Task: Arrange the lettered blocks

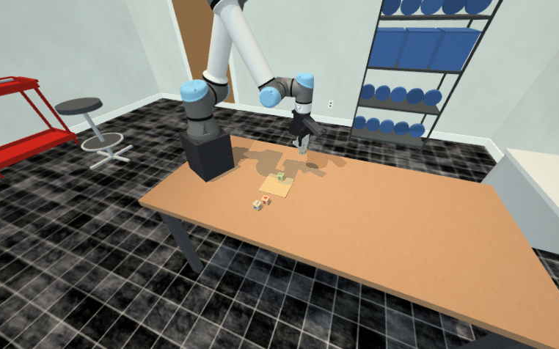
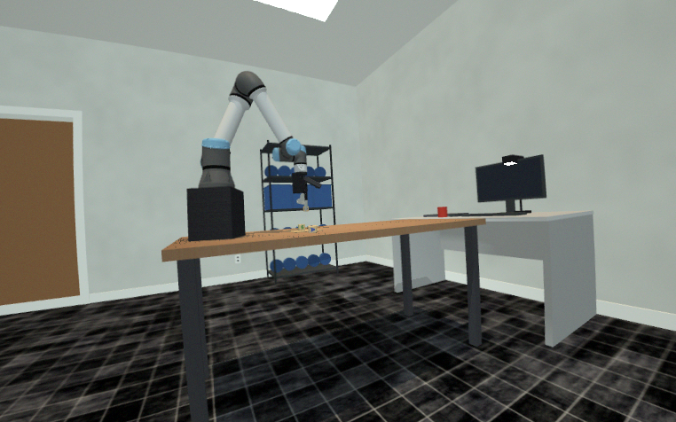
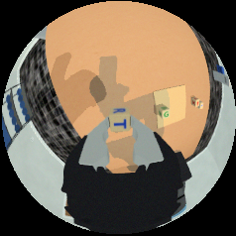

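Observation:
My gripper (image 1: 302, 151) (image 2: 305, 207) (image 3: 119, 116) is shut on a wooden block (image 3: 119, 124) and holds it above the table, beyond the mat in the top view. In the wrist view this block shows a blue T and a blue R on neighbouring faces. A block with green letters (image 1: 280, 176) (image 2: 302, 227) (image 3: 164, 112), one a G, sits on the yellow mat (image 1: 271, 188) (image 3: 177, 95) near its far edge. A red-marked block (image 1: 265, 199) (image 3: 196, 102) and a blue-marked block (image 1: 257, 205) stand close together off the mat. Their letters are too small to read.
The wooden table (image 1: 359, 217) (image 2: 372, 229) carries the robot's black base block (image 1: 210, 156) (image 2: 214, 212) at one end. A blue-stocked shelf (image 1: 420, 69) stands behind the table. A white desk (image 2: 566, 252) stands beyond the table's other end.

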You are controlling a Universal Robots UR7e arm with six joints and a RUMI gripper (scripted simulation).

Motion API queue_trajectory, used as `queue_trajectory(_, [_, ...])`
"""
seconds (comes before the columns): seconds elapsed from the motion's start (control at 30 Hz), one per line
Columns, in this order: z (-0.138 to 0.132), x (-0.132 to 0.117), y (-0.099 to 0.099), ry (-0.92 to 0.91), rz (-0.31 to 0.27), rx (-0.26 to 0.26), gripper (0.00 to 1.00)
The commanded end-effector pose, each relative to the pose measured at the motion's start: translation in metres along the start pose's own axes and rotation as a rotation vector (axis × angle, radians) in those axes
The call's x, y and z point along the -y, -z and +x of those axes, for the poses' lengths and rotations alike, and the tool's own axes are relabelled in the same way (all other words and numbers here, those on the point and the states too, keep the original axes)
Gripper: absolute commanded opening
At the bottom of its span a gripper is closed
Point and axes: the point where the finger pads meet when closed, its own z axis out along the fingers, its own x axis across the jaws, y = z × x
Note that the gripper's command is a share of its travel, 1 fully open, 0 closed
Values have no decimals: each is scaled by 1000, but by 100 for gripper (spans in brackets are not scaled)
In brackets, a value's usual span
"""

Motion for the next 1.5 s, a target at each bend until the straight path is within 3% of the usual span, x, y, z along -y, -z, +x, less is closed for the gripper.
queue_trajectory(0.0, [16, 5, 1, 136, 0, 8, 9])
queue_trajectory(1.47, [107, 16, 1, 810, 2, 7, 9])
